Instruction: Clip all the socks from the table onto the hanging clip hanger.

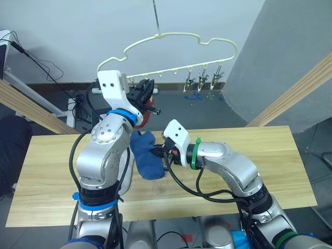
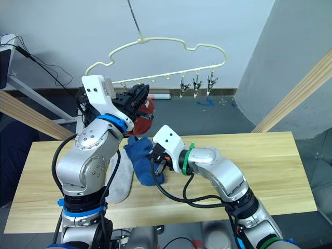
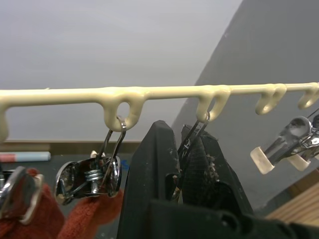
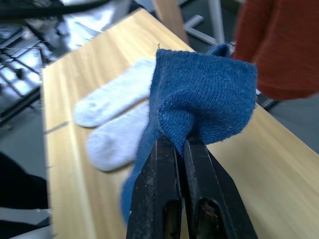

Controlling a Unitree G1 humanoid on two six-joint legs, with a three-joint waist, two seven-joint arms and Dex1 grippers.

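Right gripper (image 4: 182,144) pinches a blue sock (image 4: 199,99) at frame centre. Left gripper (image 3: 187,149), upper left, is clamped on a silver clip (image 3: 192,137) of the clip hanger (image 1: 171,36).

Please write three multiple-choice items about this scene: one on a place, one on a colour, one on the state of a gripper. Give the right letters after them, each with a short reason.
1. Where do the light grey socks lie?
A. on the table
B. on the clip hanger
C. on the floor

2. What colour is the sock in the right gripper?
A. rust red
B. light grey
C. blue

3. How is the right gripper?
A. wide open over the table
B. shut on a sock
C. shut on a clip

Key: 1 A, both lie flat on the table. 2 C, the blue sock is pinched at its edge. 3 B, the black fingers press together on the knit.
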